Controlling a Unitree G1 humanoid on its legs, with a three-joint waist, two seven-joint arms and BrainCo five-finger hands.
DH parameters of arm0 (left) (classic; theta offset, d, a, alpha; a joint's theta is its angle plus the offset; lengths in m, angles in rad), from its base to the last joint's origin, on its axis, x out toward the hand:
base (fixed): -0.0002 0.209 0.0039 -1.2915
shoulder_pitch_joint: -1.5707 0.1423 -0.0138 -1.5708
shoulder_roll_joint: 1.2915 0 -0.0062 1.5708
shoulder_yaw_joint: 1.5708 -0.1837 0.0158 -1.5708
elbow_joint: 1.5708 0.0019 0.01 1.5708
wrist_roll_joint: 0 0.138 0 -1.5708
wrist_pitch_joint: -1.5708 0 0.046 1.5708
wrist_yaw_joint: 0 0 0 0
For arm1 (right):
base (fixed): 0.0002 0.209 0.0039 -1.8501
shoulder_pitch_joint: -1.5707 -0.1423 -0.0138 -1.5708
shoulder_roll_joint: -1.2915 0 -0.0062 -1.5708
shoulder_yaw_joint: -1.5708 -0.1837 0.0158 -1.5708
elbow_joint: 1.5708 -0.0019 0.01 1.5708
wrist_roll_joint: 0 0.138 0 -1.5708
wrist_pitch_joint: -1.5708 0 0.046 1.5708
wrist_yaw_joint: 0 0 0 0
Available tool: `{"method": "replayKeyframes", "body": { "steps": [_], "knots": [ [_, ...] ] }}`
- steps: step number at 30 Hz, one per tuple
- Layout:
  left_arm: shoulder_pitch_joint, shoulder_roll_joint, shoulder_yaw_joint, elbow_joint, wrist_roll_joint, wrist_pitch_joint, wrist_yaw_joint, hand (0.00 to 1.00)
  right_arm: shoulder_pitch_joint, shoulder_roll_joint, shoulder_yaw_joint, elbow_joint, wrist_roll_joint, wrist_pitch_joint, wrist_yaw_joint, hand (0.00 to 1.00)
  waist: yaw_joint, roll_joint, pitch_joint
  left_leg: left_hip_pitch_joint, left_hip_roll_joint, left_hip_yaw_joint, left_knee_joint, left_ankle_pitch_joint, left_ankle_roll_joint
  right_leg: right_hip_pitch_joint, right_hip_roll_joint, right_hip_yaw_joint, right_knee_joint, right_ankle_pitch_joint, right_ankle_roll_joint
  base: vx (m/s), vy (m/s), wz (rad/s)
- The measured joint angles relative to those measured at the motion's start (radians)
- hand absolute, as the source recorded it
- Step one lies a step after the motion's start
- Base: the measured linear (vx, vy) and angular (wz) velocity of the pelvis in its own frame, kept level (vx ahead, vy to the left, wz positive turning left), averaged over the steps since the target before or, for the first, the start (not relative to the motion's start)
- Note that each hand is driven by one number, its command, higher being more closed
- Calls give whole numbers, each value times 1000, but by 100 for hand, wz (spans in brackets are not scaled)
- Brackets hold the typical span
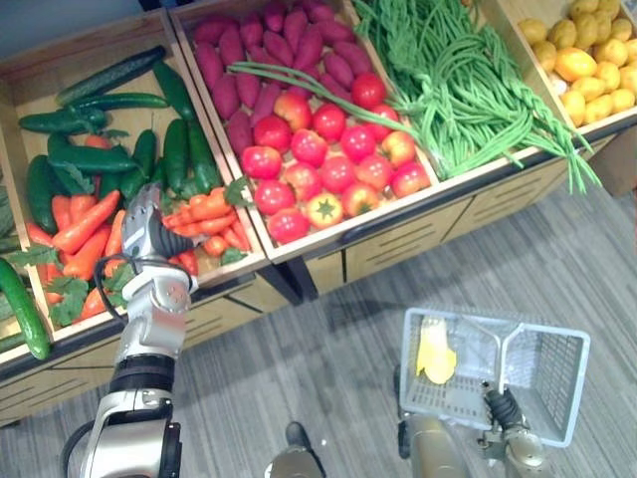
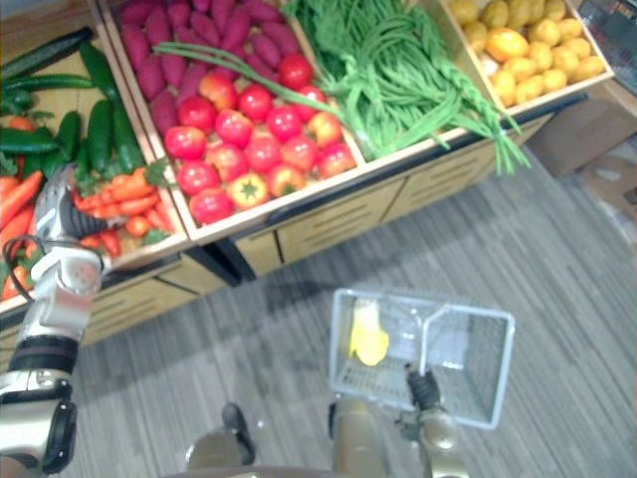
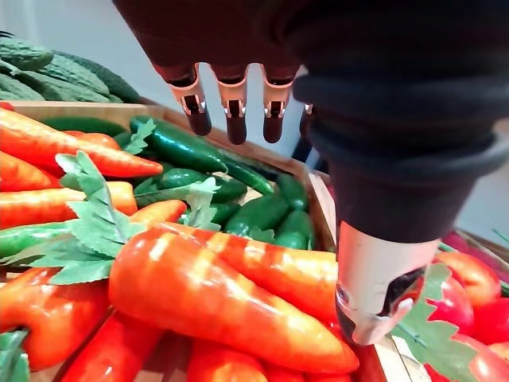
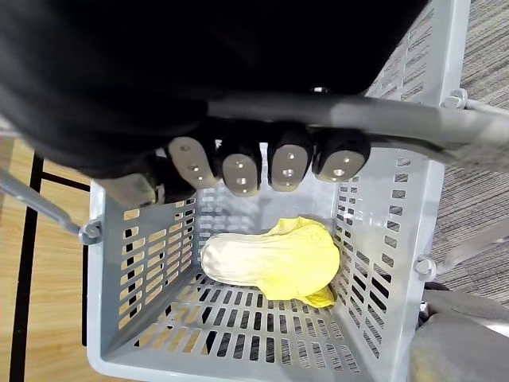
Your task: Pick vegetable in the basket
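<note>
The carrots [image 3: 223,302] lie heaped with their green leaves at the front of a wooden crate [image 1: 231,267], with cucumbers [image 1: 177,149] behind them. The left hand [image 1: 147,234] hangs right over the carrots, its fingers [image 3: 236,119] straight and spread, holding nothing. Its thumb [image 3: 374,286] is close beside the top carrot; I cannot tell if they touch. The right hand [image 4: 262,163] is curled round the handle [image 4: 398,127] of the grey basket [image 1: 557,383], where a yellow leafy vegetable [image 4: 274,259] lies.

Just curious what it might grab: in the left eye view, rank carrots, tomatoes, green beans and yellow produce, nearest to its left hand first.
1. Carrots, right beside the left hand.
2. Tomatoes, next along to its right.
3. Green beans, further right again.
4. Yellow produce, at the far right.
</note>
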Motion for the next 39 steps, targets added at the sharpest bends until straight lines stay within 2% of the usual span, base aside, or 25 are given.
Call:
{"method": "replayKeyframes", "body": {
  "steps": [20,29,34,35,39],
  "knots": [
    [-47,18,-27,0,2,0,-4,0,-1,-11,0,-42,1,1,-7,100,11,13,10,-67,1,1,-20,24,-12,-67,-4,-23,2,4,-5,-6,-21,1],
    [-46,25,-26,0,1,-1,-4,0,-3,-12,0,-64,2,-3,-14,100,17,9,23,-104,3,6,-18,26,-10,-105,-3,-23,3,7,-9,-17,-31,0],
    [-50,34,-26,0,1,-1,-4,0,-3,-12,4,-82,2,-7,-14,100,17,-3,37,-121,3,14,-17,26,-10,-122,-4,-23,5,7,-9,-5,-20,-1],
    [-55,36,-26,0,1,0,-4,100,-10,-12,4,-86,2,-7,-14,100,18,-7,49,-122,4,16,-17,26,-10,-124,-4,-22,5,7,-9,-8,-37,0],
    [-82,37,-24,0,1,-8,7,100,-17,-12,5,-91,2,-8,-16,100,18,-13,57,-136,3,20,-17,26,-10,-140,-5,-22,6,7,-9,-1,-27,-1]
  ]
}}
